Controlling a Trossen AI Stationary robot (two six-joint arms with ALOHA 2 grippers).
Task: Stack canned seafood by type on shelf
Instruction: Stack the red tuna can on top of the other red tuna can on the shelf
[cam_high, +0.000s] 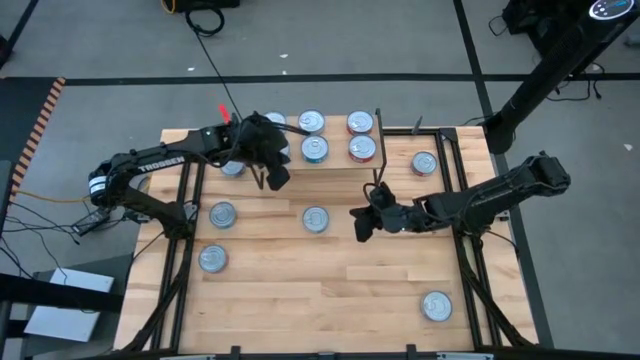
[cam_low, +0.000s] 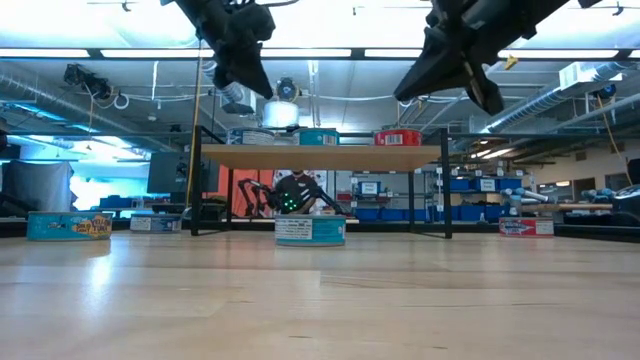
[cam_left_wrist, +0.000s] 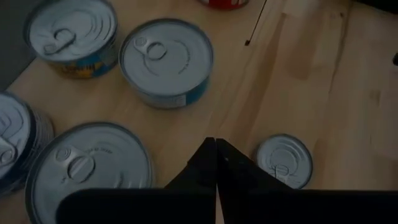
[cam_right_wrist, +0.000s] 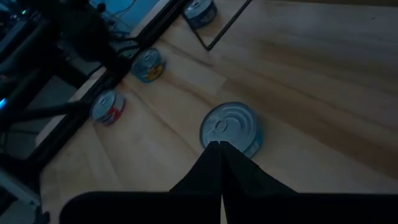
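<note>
The shelf (cam_high: 335, 162) stands at the table's far side, and several tins rest on its light-wood board (cam_low: 320, 156). Among them are a teal tin (cam_left_wrist: 166, 59), a red tin (cam_low: 398, 137) and a yellow-and-blue tin (cam_left_wrist: 71, 34). My left gripper (cam_high: 276, 177) hovers shut over the shelf's left front corner, above the tins (cam_left_wrist: 216, 158). My right gripper (cam_high: 362, 226) is shut and raised over the middle of the table (cam_low: 488, 98). A loose tin (cam_right_wrist: 230, 129) stands on the table just beyond and below its fingertips (cam_right_wrist: 221, 149), and shows again as the middle tin (cam_high: 315, 219).
Loose tins stand on the tabletop: three at the left (cam_high: 232, 167) (cam_high: 222, 213) (cam_high: 212, 258), one right of the shelf (cam_high: 424, 162), one near the right front corner (cam_high: 436, 305). Black rails (cam_high: 470, 250) run along both sides. Bare wood lies along the near edge.
</note>
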